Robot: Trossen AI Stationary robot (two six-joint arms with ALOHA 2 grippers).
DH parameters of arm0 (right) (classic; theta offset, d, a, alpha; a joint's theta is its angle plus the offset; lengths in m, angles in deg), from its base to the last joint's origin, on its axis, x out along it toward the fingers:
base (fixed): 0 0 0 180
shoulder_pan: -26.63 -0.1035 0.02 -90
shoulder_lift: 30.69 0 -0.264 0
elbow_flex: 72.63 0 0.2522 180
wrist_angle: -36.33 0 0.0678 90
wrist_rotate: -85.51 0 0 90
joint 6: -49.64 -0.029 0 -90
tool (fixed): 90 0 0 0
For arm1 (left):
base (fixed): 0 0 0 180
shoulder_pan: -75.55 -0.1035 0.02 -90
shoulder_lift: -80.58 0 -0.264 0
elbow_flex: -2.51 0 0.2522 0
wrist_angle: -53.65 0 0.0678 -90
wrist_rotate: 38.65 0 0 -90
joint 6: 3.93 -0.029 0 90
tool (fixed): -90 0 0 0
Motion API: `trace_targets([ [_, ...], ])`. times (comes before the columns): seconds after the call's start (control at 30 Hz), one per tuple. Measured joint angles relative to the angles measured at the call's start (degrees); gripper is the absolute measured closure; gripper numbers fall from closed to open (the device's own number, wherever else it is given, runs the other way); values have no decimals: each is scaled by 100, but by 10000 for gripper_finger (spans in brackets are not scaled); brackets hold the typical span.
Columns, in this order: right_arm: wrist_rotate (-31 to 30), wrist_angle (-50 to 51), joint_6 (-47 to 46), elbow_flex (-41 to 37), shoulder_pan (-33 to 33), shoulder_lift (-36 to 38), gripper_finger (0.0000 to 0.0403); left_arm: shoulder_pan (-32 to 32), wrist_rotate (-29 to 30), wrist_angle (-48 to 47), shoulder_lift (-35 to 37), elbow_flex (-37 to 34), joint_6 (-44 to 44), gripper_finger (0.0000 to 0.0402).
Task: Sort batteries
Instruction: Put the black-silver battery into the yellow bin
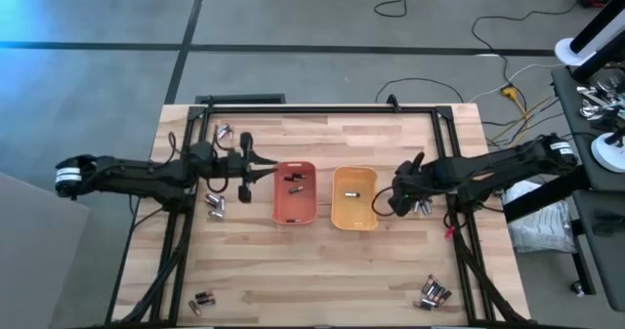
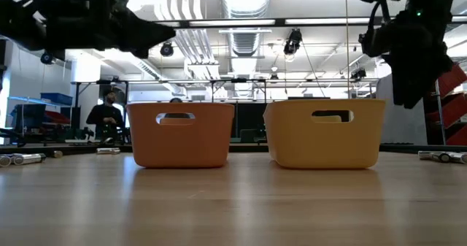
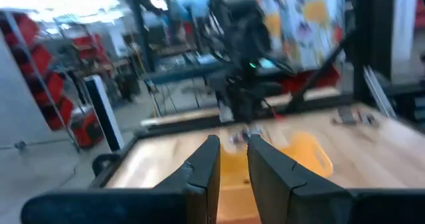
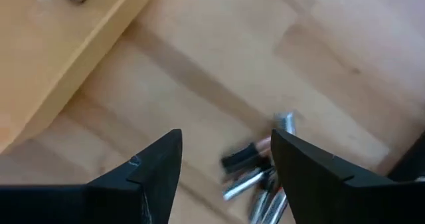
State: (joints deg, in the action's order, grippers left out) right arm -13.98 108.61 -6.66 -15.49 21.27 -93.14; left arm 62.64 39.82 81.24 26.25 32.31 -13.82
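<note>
Batteries lie in small heaps on the wooden table: one point(image 1: 422, 208) right of the yellow tray point(image 1: 354, 215), others at the far left point(image 1: 224, 132), left point(image 1: 215, 205) and near edge point(image 1: 200, 302) point(image 1: 435, 292). A few lie inside the orange tray point(image 1: 294, 212) and one in the yellow tray. My right gripper point(image 1: 398, 198) point(image 4: 227, 151) hangs open above the heap point(image 4: 255, 174) beside the yellow tray, touching nothing. My left gripper point(image 1: 269, 171) point(image 3: 233, 144) is raised at the orange tray's left edge. Its fingers stand a narrow gap apart with nothing seen between them.
The two trays stand side by side at the table's middle point(image 2: 181, 133) point(image 2: 325, 131). Black frame rails point(image 1: 322, 107) run along the table's far edge and down both sides. Bare wood lies in front of the trays.
</note>
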Motion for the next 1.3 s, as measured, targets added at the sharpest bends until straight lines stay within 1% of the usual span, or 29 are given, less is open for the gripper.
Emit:
trace_targets([
  [0.07,-6,6,21,128,-105,37,184,-106,0,213,11,-144,165,343],
  [0.13,-56,70,-28,180,-163,75,184,-219,-2,213,15,-206,240,343],
  [0.27,-59,113,-271,160,-204,100,184,-347,0,215,-24,-198,316,343],
  [0.37,-59,110,-265,147,-199,13,184,-372,42,220,-61,-184,307,343],
  [0.43,-61,126,-131,151,-98,-45,184,-371,170,220,-85,-183,329,343],
  [0.63,-91,142,22,169,352,-74,184,-371,203,273,-165,-183,397,343],
  [0.83,350,298,184,147,794,-70,184,-376,614,1087,-662,-183,581,343],
  [1.03,847,420,98,37,739,-167,184,-378,647,1602,-1294,-181,596,343],
  [1.13,889,403,-115,-122,697,-228,184,-378,647,1659,-1506,-132,598,343],
  [1.2,825,381,36,-243,714,-265,184,-378,645,1665,-1579,-70,642,343],
  [1.3,803,362,260,-408,972,-359,184,-376,645,1665,-1639,9,690,343],
])
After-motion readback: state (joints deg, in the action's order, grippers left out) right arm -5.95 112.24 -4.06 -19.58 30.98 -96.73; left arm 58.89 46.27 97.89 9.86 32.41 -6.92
